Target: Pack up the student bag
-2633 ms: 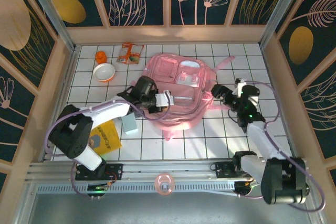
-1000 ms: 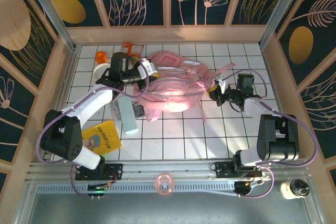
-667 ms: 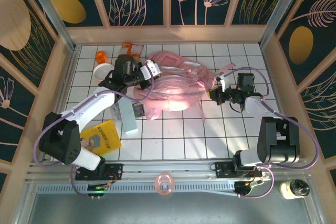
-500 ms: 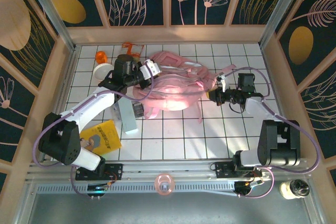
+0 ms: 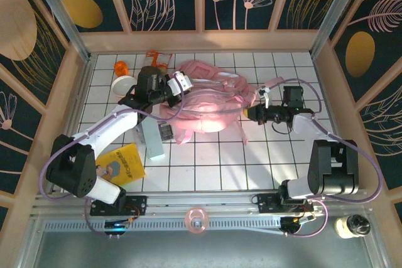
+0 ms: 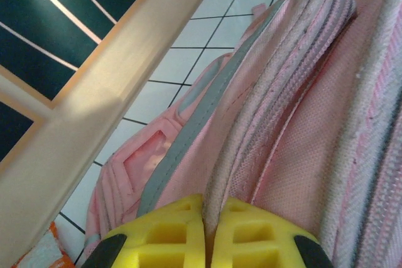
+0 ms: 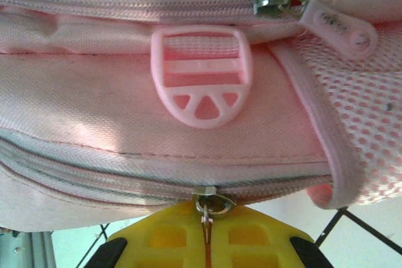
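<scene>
Nearest, on the metal rail in front of the arm bases, lies a small pink ring (image 5: pixel 196 221). On the white gridded surface (image 5: pixel 220 167), near left, a yellow booklet (image 5: pixel 120 164) lies flat; its cover carries a picture and print too small to read. Just beyond it a pale grey-blue box (image 5: pixel 151 138) stands close to the left arm.

The student bag (image 5: pixel 207 106) sits past the middle of the surface, bunched up, its long axis running left to right between the two arms. Which end is its top cannot be told. One pink strap (image 5: pixel 240 131) trails toward the near side and another (image 5: pixel 271 84) lies at the bag's right end.

The left end effector (image 5: pixel 186 86) is at the bag's far-left end. In the left wrist view its yellow pads (image 6: pixel 251 230) are clamped together on a piped pink seam (image 6: pixel 220 174) of the bag (image 6: pixel 295 155).

The right end effector (image 5: pixel 248 113) meets the bag's right end. In the right wrist view it (image 7: pixel 205 227) is closed on the metal ring (image 7: pixel 210 204) of a zip. Above that sit a pink plastic buckle (image 7: pixel 201 73) and a second zip with a pink pull tab (image 7: pixel 339 23), whose embossed mark is unreadable.

Farther left are a white bowl (image 5: pixel 122 85), an orange item (image 5: pixel 120 67) and an orange packet (image 5: pixel 156 58), its print illegible.
</scene>
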